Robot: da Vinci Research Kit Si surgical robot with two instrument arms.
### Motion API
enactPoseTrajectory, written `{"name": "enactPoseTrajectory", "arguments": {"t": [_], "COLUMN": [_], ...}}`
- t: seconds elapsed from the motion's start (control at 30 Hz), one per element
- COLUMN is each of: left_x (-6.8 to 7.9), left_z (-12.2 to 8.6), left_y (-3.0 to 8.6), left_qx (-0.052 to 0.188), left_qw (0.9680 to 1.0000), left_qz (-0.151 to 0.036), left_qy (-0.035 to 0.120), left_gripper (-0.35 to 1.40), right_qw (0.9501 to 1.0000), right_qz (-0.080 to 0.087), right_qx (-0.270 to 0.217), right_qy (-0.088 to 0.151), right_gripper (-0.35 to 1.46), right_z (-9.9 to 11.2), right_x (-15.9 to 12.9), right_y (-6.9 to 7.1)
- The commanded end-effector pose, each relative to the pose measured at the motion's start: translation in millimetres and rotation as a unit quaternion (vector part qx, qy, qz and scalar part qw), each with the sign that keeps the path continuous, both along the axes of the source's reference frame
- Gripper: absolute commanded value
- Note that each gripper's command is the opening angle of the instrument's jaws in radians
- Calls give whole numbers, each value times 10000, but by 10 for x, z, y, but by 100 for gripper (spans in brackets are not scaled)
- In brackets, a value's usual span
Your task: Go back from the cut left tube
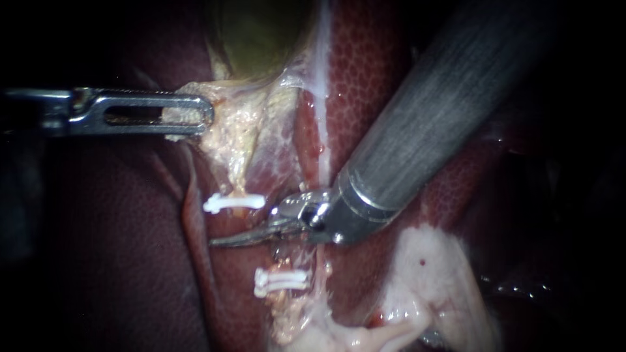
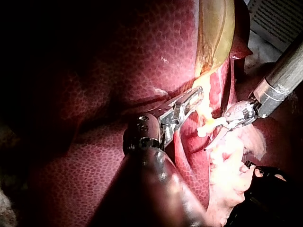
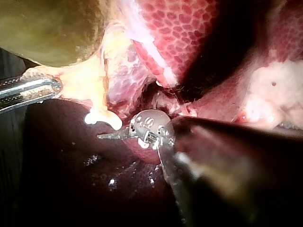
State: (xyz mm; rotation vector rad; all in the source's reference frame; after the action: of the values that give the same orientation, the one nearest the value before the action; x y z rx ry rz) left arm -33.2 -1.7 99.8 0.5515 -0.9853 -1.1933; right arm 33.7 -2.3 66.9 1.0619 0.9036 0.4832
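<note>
The left instrument (image 1: 195,115) has its claw gripping pale tissue (image 1: 242,130) below the gallbladder (image 1: 261,32), while the right instrument (image 1: 242,237), its claw seemingly closed, lies between the upper clip (image 1: 233,203) and the lower clips (image 1: 282,281).

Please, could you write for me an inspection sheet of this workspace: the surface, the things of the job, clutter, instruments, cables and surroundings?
Surface: dark red, wet liver, with the greenish gallbladder above it.
Job's things: a white upper clip and white lower clips, set apart on the two cut ends of the tube.
Clutter: nothing seen.
Instruments: the left instrument has its jaws shut on pale tissue under the gallbladder. The right instrument has its jaws shut and holds nothing; its tip lies between the upper clip and the lower clips.
Cables: nothing seen.
Surroundings: dark beyond the tissue, with a printed sheet and a black object seen.
</note>
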Motion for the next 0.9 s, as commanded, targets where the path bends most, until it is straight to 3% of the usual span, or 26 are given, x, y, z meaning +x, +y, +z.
{"name": "enactPoseTrajectory", "arguments": {"t": [0.03,0.27,0.3,0.37,0.43,0.53,0.73,0.9], "left_x": [0,0,0,0,0,0,0,0], "left_z": [0,0,0,0,0,0,0,0], "left_y": [0,0,0,0,0,0,0,0], "left_qx": [-1,-1,-1,-1,-1,-1,-1,-1], "left_qw": [10000,10000,10000,10000,10000,10000,10000,10000], "left_qz": [0,-1,-1,-1,-1,-1,-1,-1], "left_qy": [1,2,2,2,2,2,2,2], "left_gripper": [-35,-35,-35,-35,-35,-35,-35,-35], "right_qw": [10000,10000,10000,10000,10000,9999,9993,9990], "right_qz": [2,10,1,-17,-11,1,96,84], "right_qx": [-1,-1,-27,-77,-72,-110,-136,-198], "right_qy": [-6,5,22,54,68,132,324,396], "right_gripper": [-35,-35,-27,22,59,98,128,135], "right_z": [0,1,1,0,-2,-4,-5,-5], "right_x": [0,1,1,1,1,3,6,8], "right_y": [0,-1,-1,-2,-2,-3,-4,-4]}}
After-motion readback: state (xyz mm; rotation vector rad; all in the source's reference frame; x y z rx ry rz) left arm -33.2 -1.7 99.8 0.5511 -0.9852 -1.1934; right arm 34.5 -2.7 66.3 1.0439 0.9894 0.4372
